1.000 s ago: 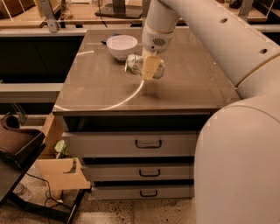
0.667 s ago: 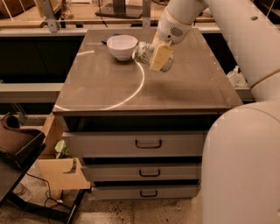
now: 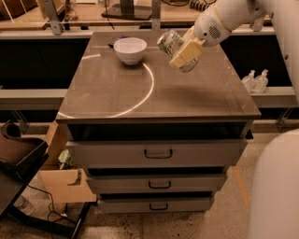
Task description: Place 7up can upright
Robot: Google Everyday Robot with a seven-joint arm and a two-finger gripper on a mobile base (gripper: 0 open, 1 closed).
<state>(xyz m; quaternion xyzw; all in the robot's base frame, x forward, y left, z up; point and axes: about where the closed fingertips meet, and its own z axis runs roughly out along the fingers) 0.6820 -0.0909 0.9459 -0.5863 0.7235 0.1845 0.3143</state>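
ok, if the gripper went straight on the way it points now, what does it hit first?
Likely the bare tabletop. The gripper, holding the 7up can tilted above the table, points down and left, so its line lands right of the white bowl. Depth is uncertain.

The gripper (image 3: 183, 55), above the worktop (image 3: 154, 98) near its back edge and right of centre, has matt tan pads on a smooth, glossy white plastic arm (image 3: 229, 14). It clasps the can (image 3: 168, 41), whose metal skin is shiny and silvery. The bowl (image 3: 130, 49) near the back edge looks smooth and glazed white. The worktop is smooth satin grey-brown and catches a bright curved glare. The drawer fronts (image 3: 112, 151) are matt grey with dark handles (image 3: 158, 153).
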